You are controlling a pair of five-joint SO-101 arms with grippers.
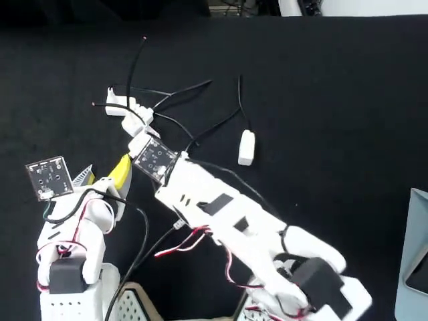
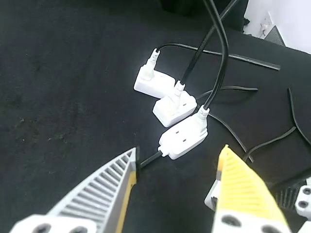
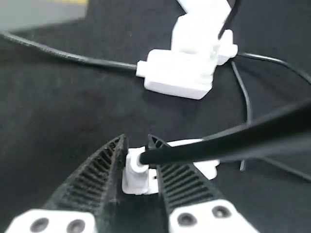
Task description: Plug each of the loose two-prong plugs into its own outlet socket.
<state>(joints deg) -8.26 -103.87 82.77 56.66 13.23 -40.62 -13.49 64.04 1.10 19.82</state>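
**High view:** socket cluster [image 1: 127, 107] on desk [image 1: 334, 100], just ahead of right gripper [image 1: 142, 132]. Lone socket [image 1: 246, 147] lies well apart on right arm's side, with its cable end pointing away from the arms.

**Left wrist view:** left gripper [image 2: 178, 152] spread wide and empty. Nearest socket [image 2: 184, 138] lies just beyond fingertips.

**Right wrist view:** right gripper clamped on held plug [image 3: 132, 174], black cable [image 3: 218, 145] trailing sideways. Next socket [image 3: 177, 77] lies straight ahead, long axis crosswise. Judgement: right arm nearer lone socket, but occupied.
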